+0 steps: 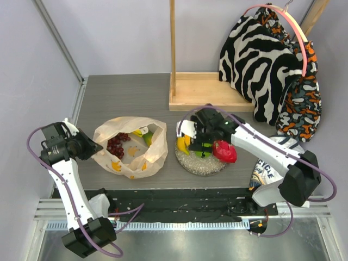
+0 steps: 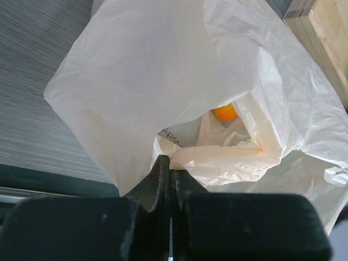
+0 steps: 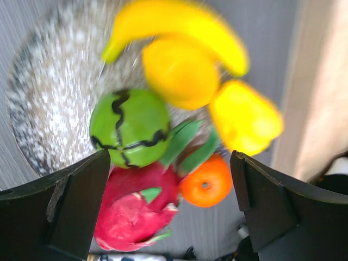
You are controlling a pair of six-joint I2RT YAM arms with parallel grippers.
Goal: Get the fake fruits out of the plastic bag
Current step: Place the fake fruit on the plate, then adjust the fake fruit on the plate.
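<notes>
Though hidden overhead, orange (image 3: pixel 205 183) shows beside red fruit (image 3: pixel 136 209), right wrist.

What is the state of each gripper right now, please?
Left gripper: closed, pinching the edge of the plastic bag.
Right gripper: open, holding nothing, above the fake fruits on the plate.

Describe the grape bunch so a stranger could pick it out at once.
On the grey table, find the beige bag lying left of the speckled plate. Look into its open mouth: the grapes sit on its left side. They are the only dark red cluster of small beads; the fruit beside them is yellow and green.
</notes>
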